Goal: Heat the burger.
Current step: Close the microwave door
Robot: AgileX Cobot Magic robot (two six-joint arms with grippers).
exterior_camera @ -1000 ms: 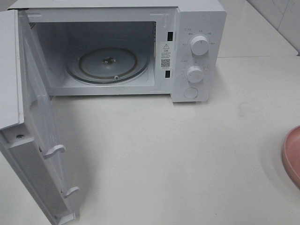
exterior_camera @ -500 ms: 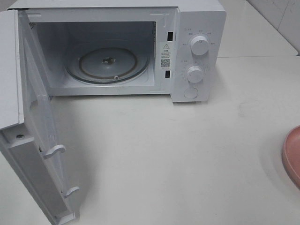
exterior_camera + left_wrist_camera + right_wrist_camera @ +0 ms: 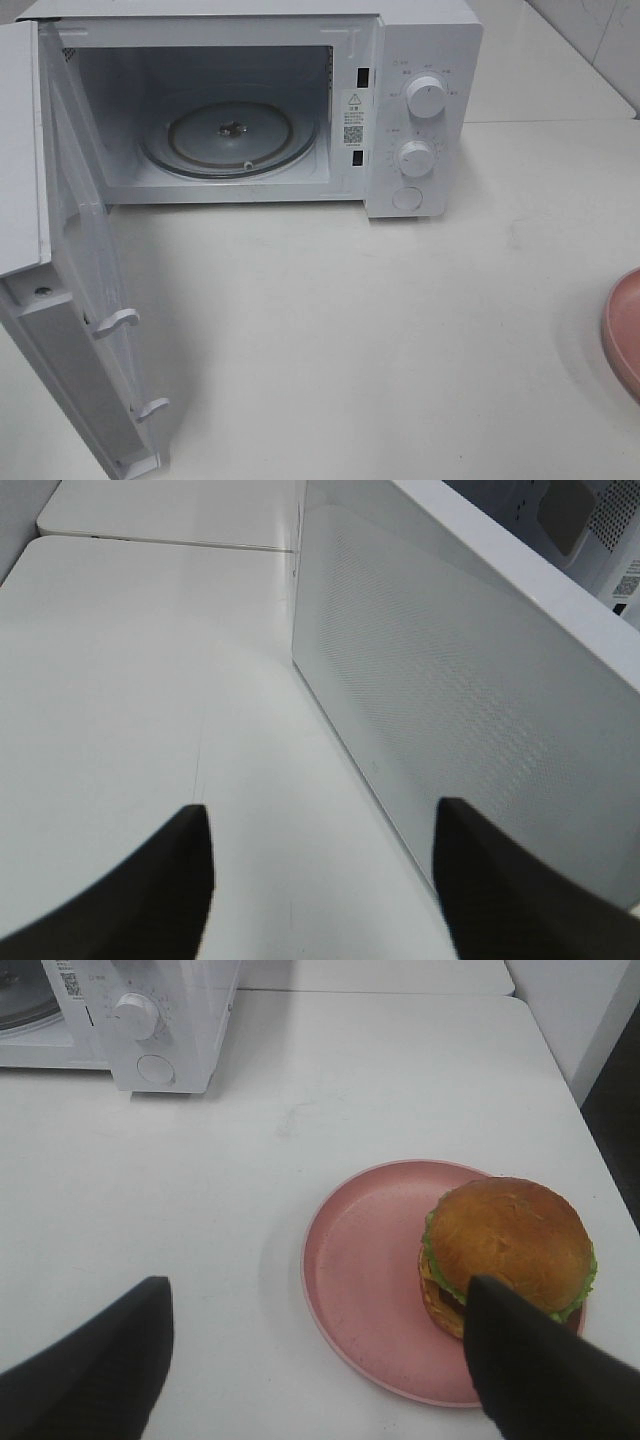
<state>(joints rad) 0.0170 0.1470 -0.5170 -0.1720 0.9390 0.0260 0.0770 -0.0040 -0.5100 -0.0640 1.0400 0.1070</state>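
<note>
The burger [image 3: 510, 1245], with a glossy brown bun and green lettuce, sits on the right side of a round pink plate [image 3: 370, 1260]. My right gripper [image 3: 320, 1360] hovers open above the table just in front of the plate, and one finger overlaps the burger's near edge in the picture. The white microwave [image 3: 420, 100] stands with its door [image 3: 70, 300] swung wide to the left, showing the bare glass turntable [image 3: 230, 135]. My left gripper [image 3: 325, 880] is open and holds nothing, beside the outer face of the door [image 3: 450, 680]. Neither gripper shows in the exterior high view.
Only a sliver of the pink plate [image 3: 625, 330] shows at the right edge of the high view. The microwave's two knobs and round button [image 3: 140, 1015] face forward. The table edge drops off right of the plate [image 3: 600, 1100].
</note>
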